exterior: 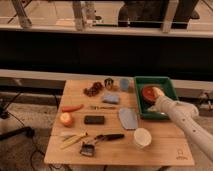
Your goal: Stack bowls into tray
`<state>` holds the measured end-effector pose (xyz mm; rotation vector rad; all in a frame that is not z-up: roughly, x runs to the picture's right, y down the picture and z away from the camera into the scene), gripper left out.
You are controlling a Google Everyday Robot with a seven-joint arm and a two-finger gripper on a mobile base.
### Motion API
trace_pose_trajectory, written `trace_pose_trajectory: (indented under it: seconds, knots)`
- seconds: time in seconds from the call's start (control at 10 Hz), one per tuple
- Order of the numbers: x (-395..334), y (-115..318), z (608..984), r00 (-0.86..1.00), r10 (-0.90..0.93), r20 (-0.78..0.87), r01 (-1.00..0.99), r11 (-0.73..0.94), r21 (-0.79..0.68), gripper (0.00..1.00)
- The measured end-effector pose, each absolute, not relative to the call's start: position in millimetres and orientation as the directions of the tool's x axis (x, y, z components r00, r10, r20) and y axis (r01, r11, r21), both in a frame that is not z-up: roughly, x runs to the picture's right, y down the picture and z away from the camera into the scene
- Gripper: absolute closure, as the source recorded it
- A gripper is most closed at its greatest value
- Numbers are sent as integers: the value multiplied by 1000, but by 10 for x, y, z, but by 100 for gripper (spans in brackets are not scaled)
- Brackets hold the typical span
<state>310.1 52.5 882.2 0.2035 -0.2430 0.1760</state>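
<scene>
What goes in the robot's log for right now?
gripper: over bowl | bowl: inside tray | tray: on table's right side
</scene>
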Motion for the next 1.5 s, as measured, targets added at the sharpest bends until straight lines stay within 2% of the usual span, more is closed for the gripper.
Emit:
trace_pose_trajectory:
  seconds: [0.4, 1.0, 1.5]
  knots:
    - [3218, 367, 8750, 961, 149, 234, -200, 957, 210, 20]
    - [3797, -64, 8447, 936, 278, 216, -321, 925, 203, 20]
    - [3658, -319, 8192, 881, 364, 301, -418, 899, 135, 20]
